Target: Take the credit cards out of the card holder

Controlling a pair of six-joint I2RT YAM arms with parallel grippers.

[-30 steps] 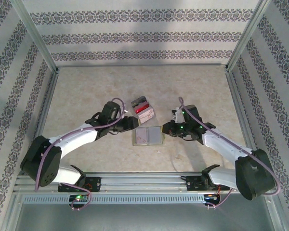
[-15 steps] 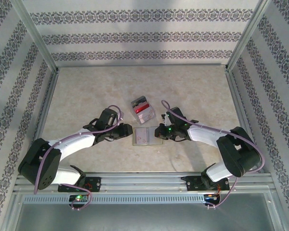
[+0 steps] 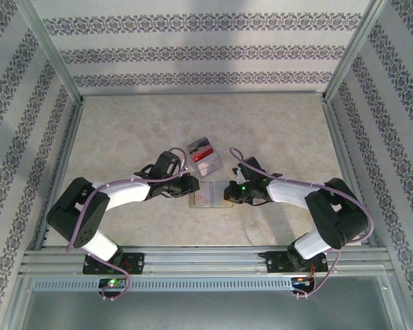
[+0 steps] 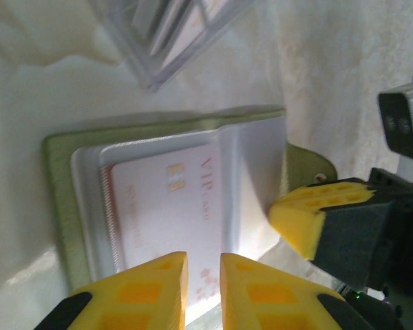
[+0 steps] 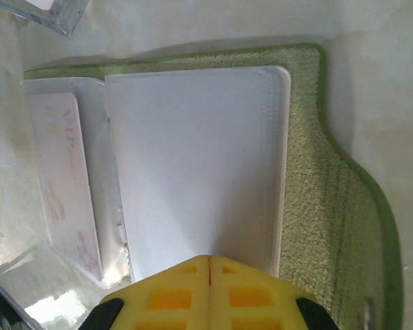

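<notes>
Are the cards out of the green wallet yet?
Not yet. Done: the card holder lies open. In hand: the left gripper has its jaws nearly together at the pink VIP card, and the shut right gripper meets the white sleeve. Left: that card sits inside its pocket, waiting to be pulled out.

Bright, even light; wrist views soft w/ glare patches.
</notes>
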